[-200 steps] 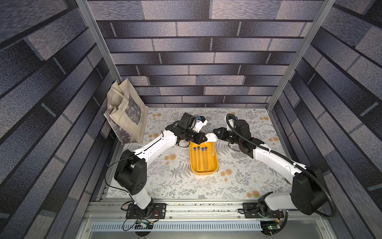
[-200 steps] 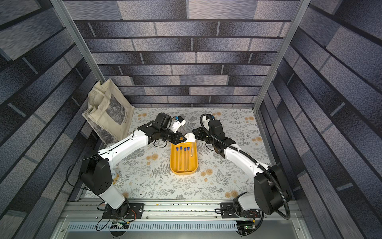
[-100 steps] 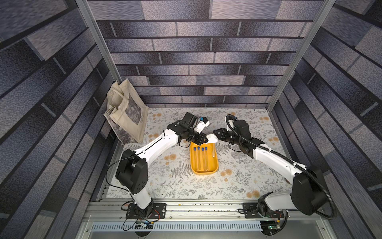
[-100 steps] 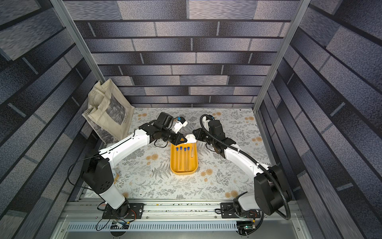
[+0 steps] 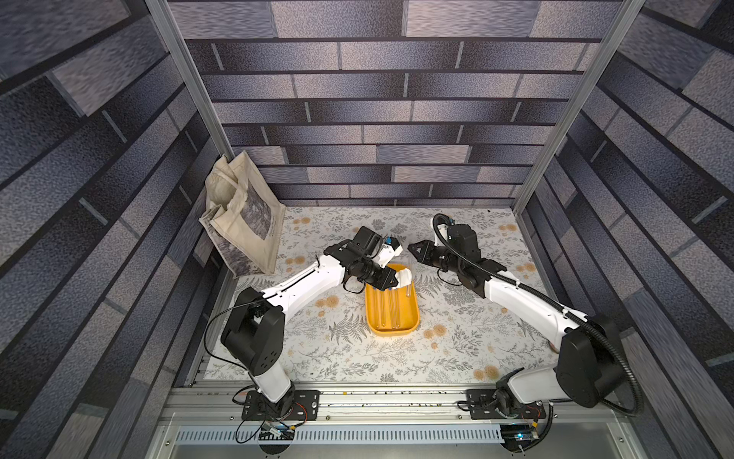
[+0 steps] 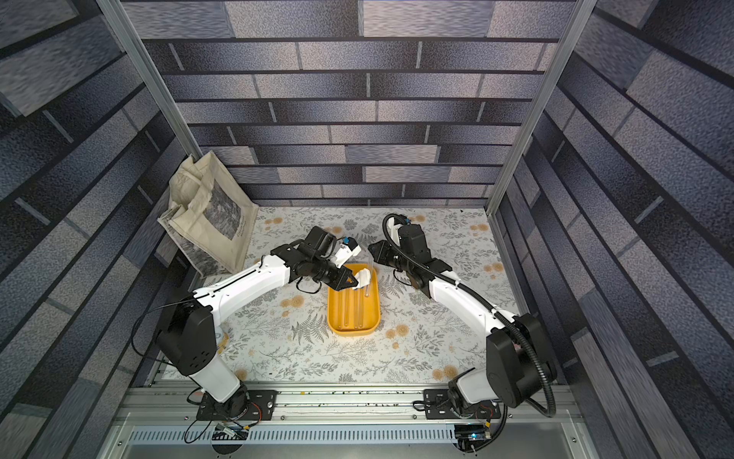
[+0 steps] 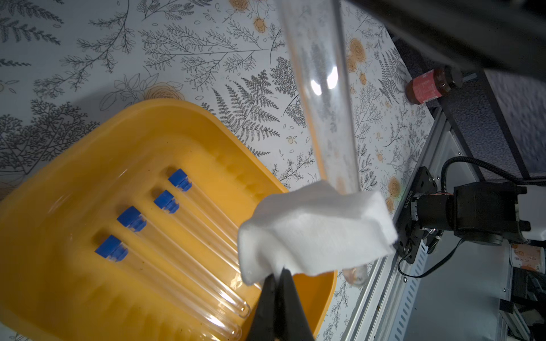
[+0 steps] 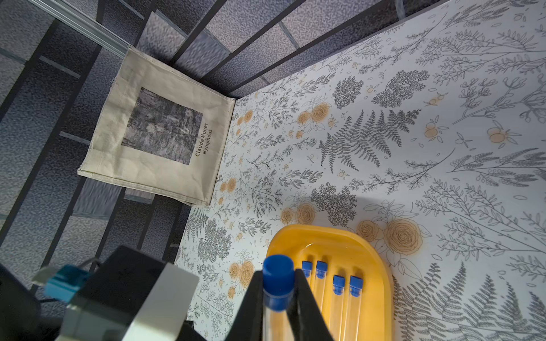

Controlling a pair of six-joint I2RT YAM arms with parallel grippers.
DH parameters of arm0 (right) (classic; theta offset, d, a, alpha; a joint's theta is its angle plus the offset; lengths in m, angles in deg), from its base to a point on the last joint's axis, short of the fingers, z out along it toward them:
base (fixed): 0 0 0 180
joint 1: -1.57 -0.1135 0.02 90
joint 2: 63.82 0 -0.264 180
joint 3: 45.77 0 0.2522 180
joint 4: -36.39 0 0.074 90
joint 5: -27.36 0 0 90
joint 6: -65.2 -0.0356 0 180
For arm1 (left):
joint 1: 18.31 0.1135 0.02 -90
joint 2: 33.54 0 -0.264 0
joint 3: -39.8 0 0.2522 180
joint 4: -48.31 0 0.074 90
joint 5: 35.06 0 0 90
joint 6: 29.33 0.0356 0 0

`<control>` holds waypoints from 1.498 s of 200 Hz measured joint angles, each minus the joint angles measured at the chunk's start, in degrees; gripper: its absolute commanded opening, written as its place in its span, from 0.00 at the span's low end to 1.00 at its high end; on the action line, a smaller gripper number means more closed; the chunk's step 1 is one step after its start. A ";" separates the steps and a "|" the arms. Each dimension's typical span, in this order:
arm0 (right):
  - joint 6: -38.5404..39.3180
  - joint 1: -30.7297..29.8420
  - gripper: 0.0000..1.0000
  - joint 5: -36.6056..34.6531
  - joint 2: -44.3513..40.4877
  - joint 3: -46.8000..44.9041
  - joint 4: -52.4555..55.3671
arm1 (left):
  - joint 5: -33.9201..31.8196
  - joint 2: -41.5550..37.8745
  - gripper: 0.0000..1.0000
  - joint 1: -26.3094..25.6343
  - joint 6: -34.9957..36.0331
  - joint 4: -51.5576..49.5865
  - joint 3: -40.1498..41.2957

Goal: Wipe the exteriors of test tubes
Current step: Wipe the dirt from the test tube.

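Over the yellow tray (image 7: 165, 103) near the surface's (image 5: 456, 357) middle, our right tool (image 8: 277, 283) pinched one test tube (image 7: 323, 103) at its capped end. Our left tool (image 7: 279, 274), clamped on the white cloth (image 7: 313, 230), had slid to its rounded tip, so we judged this wipe nearly finished. Four tubes (image 7: 192, 237) waited in the tray.

Looking like a robotics lab cell: a white-and-black left arm (image 5: 302, 284) and right arm (image 5: 528, 306) are sitting bolted to a silver aluminium rail (image 5: 397, 402), grey brick-print wall panels (image 5: 397, 131) are boxing in a floral-print tabletop (image 5: 357, 357), and clear blue-capped test tubes (image 7: 165, 257) are lying in a yellow plastic tray (image 7: 74, 177).
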 measured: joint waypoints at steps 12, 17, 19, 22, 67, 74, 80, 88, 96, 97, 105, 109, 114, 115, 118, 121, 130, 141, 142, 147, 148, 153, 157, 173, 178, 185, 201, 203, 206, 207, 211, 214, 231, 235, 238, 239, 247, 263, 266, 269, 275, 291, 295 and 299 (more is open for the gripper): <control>0.07 0.00 0.17 0.00 0.35 0.33 0.11 | -0.02 -1.05 0.06 -0.20 0.02 -0.07 1.22; 0.11 0.00 0.17 0.00 0.50 0.46 0.11 | 0.00 -1.57 0.06 -0.33 0.00 -0.07 1.77; 0.13 0.00 0.17 0.00 0.55 0.50 0.11 | -0.02 -1.73 0.06 -0.35 0.02 -0.04 1.92; 0.13 0.00 0.17 -0.02 0.63 0.57 0.09 | -0.02 -2.03 0.06 -0.44 0.00 -0.04 2.23; 0.13 0.00 0.17 0.50 2.47 0.63 0.11 | -0.02 -5.20 0.06 -0.94 0.07 -0.02 5.16; 0.13 0.00 0.17 0.72 2.80 0.63 0.09 | -0.02 -5.49 0.06 -0.96 0.07 0.02 5.53; 0.11 0.00 0.17 0.87 3.02 0.63 0.11 | -0.04 -5.73 0.06 -1.05 0.07 0.09 5.84; 0.11 0.00 0.18 1.11 3.23 0.63 0.11 | -0.22 -6.01 0.06 -1.16 0.07 0.15 6.29; 0.07 0.00 0.18 1.29 3.32 0.63 0.11 | -0.44 -6.34 0.06 -1.20 0.07 0.22 6.80; 0.04 0.00 0.18 1.29 3.32 0.63 0.11 | -0.46 -6.40 0.06 -1.20 0.07 0.22 6.88; -0.07 0.00 0.18 1.36 3.32 0.63 0.09 | -0.79 -6.73 0.06 -1.27 0.07 0.28 7.34; -0.07 0.00 0.18 1.46 3.32 0.63 0.09 | -0.98 -6.88 0.06 -1.27 0.07 0.35 7.54; -0.07 0.00 0.18 1.55 3.32 0.63 0.09 | -1.18 -7.04 0.06 -1.27 0.07 0.35 7.72; -0.07 0.00 0.18 1.60 3.32 0.63 0.09 | -1.20 -7.06 0.06 -1.27 0.04 0.35 7.74; -0.07 0.00 0.18 1.68 3.32 0.63 0.09 | -1.31 -7.13 0.06 -1.27 0.07 0.37 7.82; -0.07 0.00 0.19 1.75 3.32 0.63 0.11 | -1.36 -7.21 0.06 -1.27 0.04 0.35 7.85; -0.07 0.00 0.19 1.95 3.32 0.63 0.09 | -1.53 -7.30 0.06 -1.31 0.04 0.42 7.87; -0.09 0.00 0.18 2.16 3.32 0.63 0.09 | -1.57 -7.32 0.06 -1.31 0.04 0.74 7.87; -0.09 0.00 0.18 2.16 3.32 0.63 0.09 | -1.60 -7.32 0.06 -1.31 0.04 0.76 7.87; -0.09 0.00 0.18 2.23 3.32 0.63 0.09 | -1.70 -7.32 0.06 -1.31 0.02 0.92 7.87; -0.09 0.00 0.18 2.25 3.32 0.63 0.09 | -1.70 -7.32 0.06 -1.31 0.02 0.94 7.87; -0.09 0.00 0.18 2.36 3.32 0.63 0.09 | -1.77 -7.32 0.06 -1.31 0.02 1.09 7.87; -0.11 0.00 0.18 2.38 3.32 0.63 0.09 | -1.77 -7.32 0.06 -1.31 0.02 1.22 7.87; -0.13 0.00 0.19 2.58 3.32 0.63 0.09 | -2.16 -7.32 0.05 -1.31 0.04 1.60 7.87; -0.17 0.00 0.19 2.60 3.32 0.63 0.09 | -2.32 -7.32 0.05 -1.31 0.04 1.64 7.87; -0.26 0.00 0.19 2.60 3.32 0.61 0.09 | -2.49 -7.30 0.05 -1.31 0.07 1.62 7.82; -0.28 0.00 0.19 2.67 3.28 0.61 0.09 | -2.71 -6.91 0.05 -1.29 0.33 1.60 7.32; -0.26 0.00 0.19 2.71 3.26 0.59 0.09 | -2.75 -6.78 0.05 -1.29 0.37 1.60 7.19; -0.26 0.00 0.19 2.73 3.26 0.57 0.09 | -2.80 -6.54 0.05 -1.29 0.44 1.60 6.91; -0.26 0.00 0.19 2.73 3.26 0.57 0.09 | -2.80 -6.49 0.05 -1.29 0.44 1.60 6.86; -0.26 0.00 0.19 2.75 3.17 0.52 0.09 | -2.82 -6.19 0.05 -1.29 0.48 1.62 6.49; -0.26 0.00 0.19 2.75 3.15 0.48 0.09 | -2.82 -5.95 0.05 -1.29 0.50 1.57 6.21; -0.24 0.00 0.19 2.75 2.67 0.07 0.13 | -2.82 -4.28 0.05 -1.22 0.90 1.64 4.39; -0.24 0.00 0.19 2.75 2.54 -0.04 0.11 | -2.82 -3.89 0.05 -1.22 1.05 1.64 3.98; -0.24 0.00 0.19 2.75 2.45 -0.11 0.11 | -2.82 -3.63 0.05 -1.22 1.07 1.64 3.69; -0.24 0.00 0.19 2.75 2.40 -0.15 0.11 | -2.84 -3.54 0.05 -1.22 1.11 1.64 3.61; -0.24 0.00 0.19 2.75 2.16 -0.35 0.11 | -2.82 -2.69 0.05 -1.20 1.40 1.57 2.62; -0.24 0.00 0.19 2.73 1.84 -0.85 0.11 | -2.82 -0.96 0.05 -1.07 1.77 1.53 0.37; -0.24 0.00 0.19 2.75 1.75 -0.98 0.11 | -2.82 -0.59 0.05 -1.01 1.88 1.57 -0.13; -0.24 0.00 0.19 2.73 1.68 -1.11 0.11 | -2.82 -0.28 0.05 -0.92 1.92 1.53 -0.55; -0.24 0.00 0.19 2.73 1.57 -1.33 0.15 | -2.82 0.35 0.05 -0.85 2.01 1.49 -1.49; -0.24 0.00 0.19 2.73 1.49 -1.81 0.13 | -2.82 1.77 0.05 -0.85 2.60 1.14 -3.96; -0.24 0.00 0.19 2.71 1.46 -1.90 0.15 | -2.82 2.08 0.05 -0.85 2.78 1.05 -4.57; -0.24 0.00 0.19 2.71 1.44 -2.01 0.15 | -2.84 2.34 0.05 -0.85 2.99 0.98 -5.05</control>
